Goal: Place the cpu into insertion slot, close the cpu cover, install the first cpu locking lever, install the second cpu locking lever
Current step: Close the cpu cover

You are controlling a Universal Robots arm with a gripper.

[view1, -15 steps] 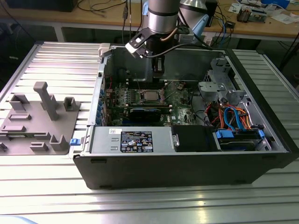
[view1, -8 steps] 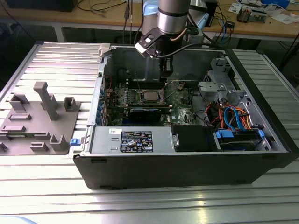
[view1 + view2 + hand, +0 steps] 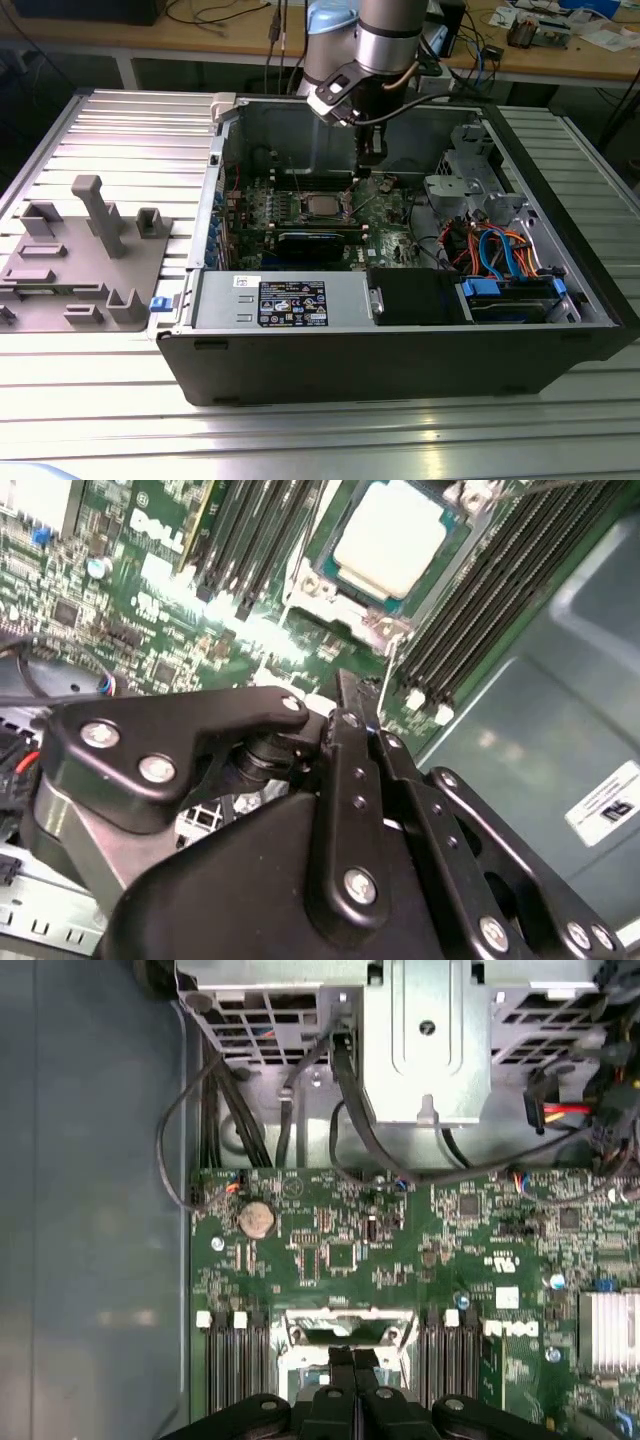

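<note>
Over the motherboard, jaws pressed together, second wrist view showing the cpu seated in the insertion slot.

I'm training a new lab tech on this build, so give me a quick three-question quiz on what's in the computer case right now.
1. True or false: the cpu sits in the insertion slot.
2. In the exterior view, the grey fixture block lies: A) at the exterior view's left of the computer case; B) at its right; C) inside it.
3. Fill in: the gripper hangs above the green ____.
Key: 1 true; 2 A; 3 motherboard.
</note>
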